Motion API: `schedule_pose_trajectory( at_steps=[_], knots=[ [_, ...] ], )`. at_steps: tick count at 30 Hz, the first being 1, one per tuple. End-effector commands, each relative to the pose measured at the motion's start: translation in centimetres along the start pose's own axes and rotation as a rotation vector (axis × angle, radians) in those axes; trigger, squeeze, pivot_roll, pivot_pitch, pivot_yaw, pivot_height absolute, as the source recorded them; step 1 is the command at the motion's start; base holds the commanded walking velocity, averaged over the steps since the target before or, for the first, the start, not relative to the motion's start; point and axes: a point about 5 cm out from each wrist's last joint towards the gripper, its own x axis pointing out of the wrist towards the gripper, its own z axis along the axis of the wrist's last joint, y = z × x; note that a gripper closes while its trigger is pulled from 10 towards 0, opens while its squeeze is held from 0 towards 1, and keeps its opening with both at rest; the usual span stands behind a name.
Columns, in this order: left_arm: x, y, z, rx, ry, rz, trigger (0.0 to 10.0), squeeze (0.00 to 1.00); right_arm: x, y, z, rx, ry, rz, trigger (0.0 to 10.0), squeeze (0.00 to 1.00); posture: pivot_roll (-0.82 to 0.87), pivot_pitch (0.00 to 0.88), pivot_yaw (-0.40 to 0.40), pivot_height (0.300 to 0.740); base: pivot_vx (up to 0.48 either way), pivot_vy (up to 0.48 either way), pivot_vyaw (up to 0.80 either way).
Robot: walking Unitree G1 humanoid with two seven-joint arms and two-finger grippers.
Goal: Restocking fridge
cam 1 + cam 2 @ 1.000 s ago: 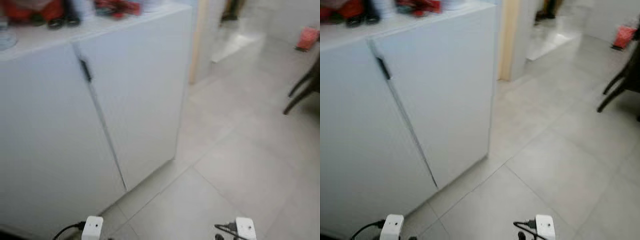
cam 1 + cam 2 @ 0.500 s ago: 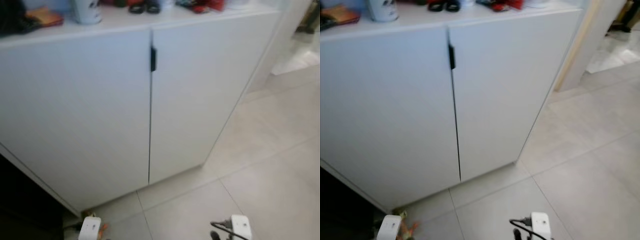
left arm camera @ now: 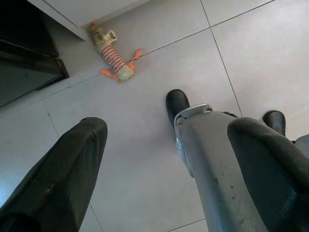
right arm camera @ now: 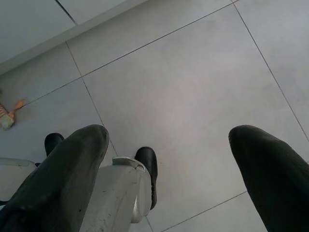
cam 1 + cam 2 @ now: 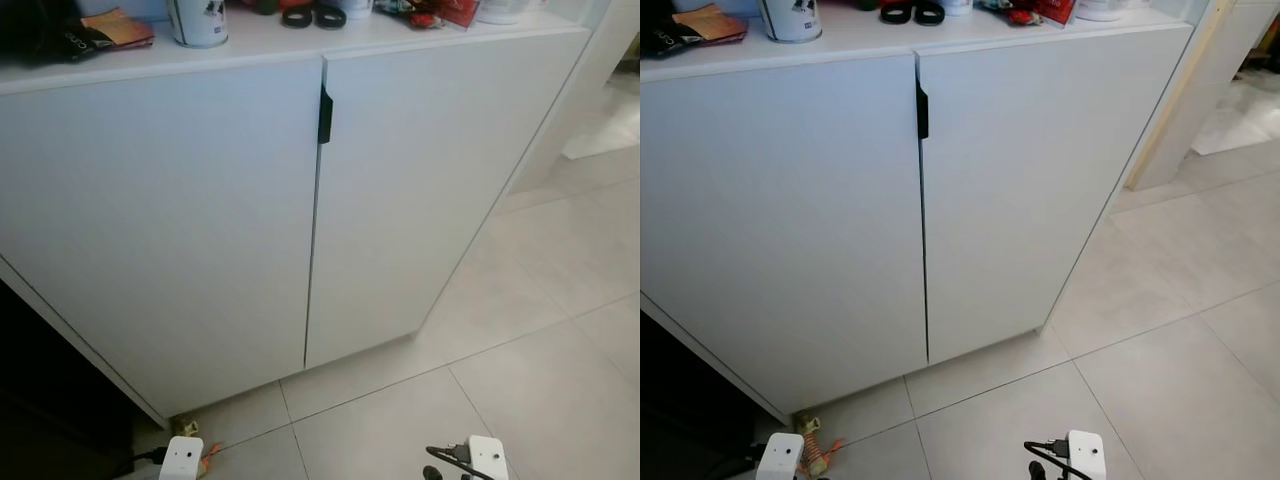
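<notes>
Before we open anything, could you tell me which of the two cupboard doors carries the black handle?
The right door: the black handle sits on its upper left edge by the seam; the left door is plain.

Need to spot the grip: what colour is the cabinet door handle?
Black, the handle on the white cabinet; right eye view shows it best.

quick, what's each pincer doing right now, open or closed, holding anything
Left pincer: open, holding nothing, hanging over the floor.
Right pincer: open, holding nothing, hanging over the floor.
</notes>
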Motion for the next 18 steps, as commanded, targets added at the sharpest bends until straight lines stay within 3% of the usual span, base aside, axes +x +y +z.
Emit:
schedule_pose_trajectory(
  at_steps=[1,2,3,4,6,7,18],
  knots=[
    [-0.12,0.10,-0.60,-0.001,0.021,-0.001,10.0,1.00,-0.04,-0.11,-0.04,0.008,-0.002,-0.004,10.0,1.00,-0.12,0.078,-0.046,0.740,0.000,0.000,0.00],
    [-0.12,0.12,-0.60,-0.002,0.021,0.001,10.0,0.00,-0.04,-0.11,-0.02,0.004,-0.002,0.000,10.0,0.47,-0.12,0.079,-0.046,0.740,0.000,0.000,0.00],
    [-0.12,0.13,-0.59,0.000,0.022,0.001,10.0,0.00,-0.04,-0.11,-0.01,0.000,-0.003,0.001,10.0,0.47,-0.12,0.079,-0.046,0.740,0.000,0.000,0.00],
    [-0.12,0.14,-0.59,0.000,0.021,0.002,10.0,0.00,-0.04,-0.08,0.01,-0.004,-0.002,0.007,10.0,0.00,-0.12,0.079,-0.046,0.740,0.000,0.000,0.00],
    [-0.12,0.15,-0.58,0.001,0.021,0.002,10.0,0.00,-0.04,-0.07,0.01,-0.006,-0.001,0.010,10.0,0.00,-0.12,0.079,-0.046,0.740,0.000,0.000,0.00],
    [-0.12,0.19,-0.55,0.001,0.019,0.004,0.0,0.00,-0.04,-0.05,0.03,-0.001,-0.004,0.011,0.0,0.00,-0.12,0.080,-0.045,0.740,0.000,0.000,0.00],
    [-0.13,0.29,-0.53,0.000,0.014,0.009,0.0,0.00,-0.04,0.01,0.00,0.006,-0.006,0.018,0.0,0.00,-0.12,0.080,-0.044,0.740,0.000,0.000,0.00]
  ],
)
